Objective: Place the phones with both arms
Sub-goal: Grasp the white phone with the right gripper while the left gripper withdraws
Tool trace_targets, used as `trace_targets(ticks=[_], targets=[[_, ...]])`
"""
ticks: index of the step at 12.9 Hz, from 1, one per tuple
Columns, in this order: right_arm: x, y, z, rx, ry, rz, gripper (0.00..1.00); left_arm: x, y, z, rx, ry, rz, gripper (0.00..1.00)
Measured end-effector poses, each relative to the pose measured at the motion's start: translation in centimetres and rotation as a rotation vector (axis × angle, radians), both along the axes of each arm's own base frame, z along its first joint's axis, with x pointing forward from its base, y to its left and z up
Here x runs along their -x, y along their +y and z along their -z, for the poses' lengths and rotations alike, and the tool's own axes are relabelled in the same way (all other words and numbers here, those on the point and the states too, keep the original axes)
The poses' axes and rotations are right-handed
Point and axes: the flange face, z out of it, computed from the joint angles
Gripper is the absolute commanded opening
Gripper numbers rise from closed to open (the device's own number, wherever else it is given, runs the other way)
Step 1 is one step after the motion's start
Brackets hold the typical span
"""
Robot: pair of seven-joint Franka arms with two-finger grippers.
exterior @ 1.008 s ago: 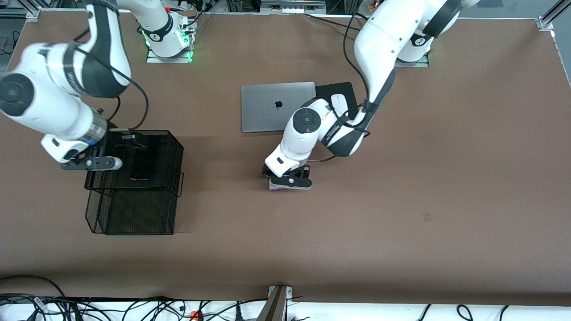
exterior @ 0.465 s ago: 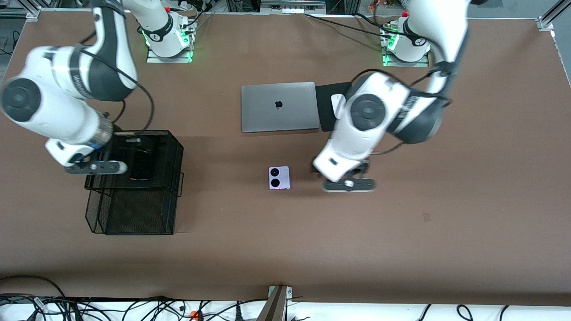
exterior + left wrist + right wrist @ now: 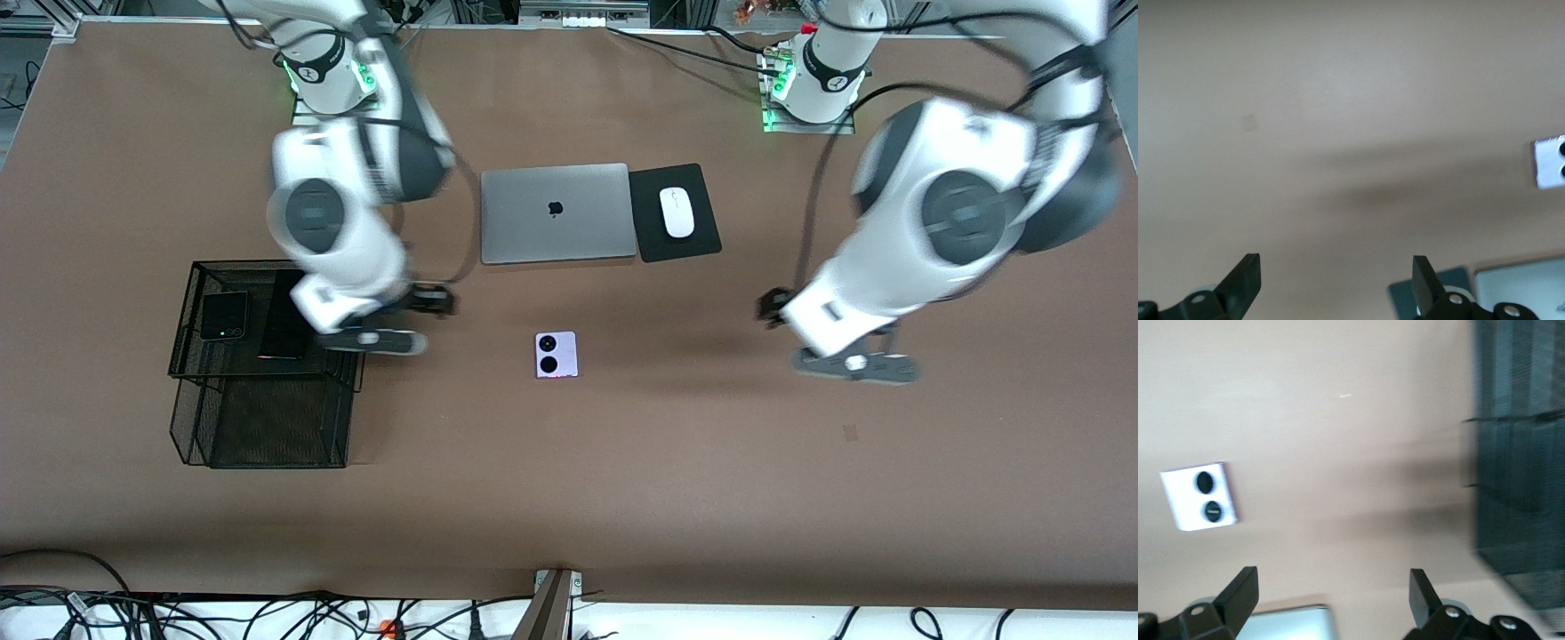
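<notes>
Two black phones (image 3: 222, 316) lie in the basket (image 3: 267, 444); the lilac phone (image 3: 556, 355) rests on the table, nearer the camera than the laptop (image 3: 554, 212). Both empty grippers, right (image 3: 373, 340) and left (image 3: 855, 365), are spread, each well away from this phone. I think placing isn't done; next, grasp the lilac phone.

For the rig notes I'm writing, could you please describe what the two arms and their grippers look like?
Both arms are bulky glossy white shells with dark grey joint bands and round dark grey joint caps; a thin black cable loops along each. Green lights glow at both bases. The left gripper and right gripper are black, each on a grey bar with a white dot, and carry two black wedge-shaped fingers.
</notes>
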Motion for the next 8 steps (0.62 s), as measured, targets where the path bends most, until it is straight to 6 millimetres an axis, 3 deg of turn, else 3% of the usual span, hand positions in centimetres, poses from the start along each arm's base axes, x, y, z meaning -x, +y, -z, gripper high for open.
trace_targets(ticks=[2,4,6,8], targets=[[1.4,7.0,2.5,-0.025,-0.035,0.052,1.0,1.0,4.9,-3.2,-0.003,0.024,0.017,1.0],[2.7,11.8,4.8,-0.059,-0.066,0.069,1.0,1.8,8.8,-5.5,0.001,0.029,0.031,1.0],[3.9,14.5,6.8,-0.072,-0.085,0.046,1.0,2.4,11.4,-7.0,0.001,0.023,0.029,1.0],[4.4,15.3,8.8,-0.06,-0.092,0.017,1.0,2.6,14.5,-6.9,-0.004,0.026,-0.008,1.0]])
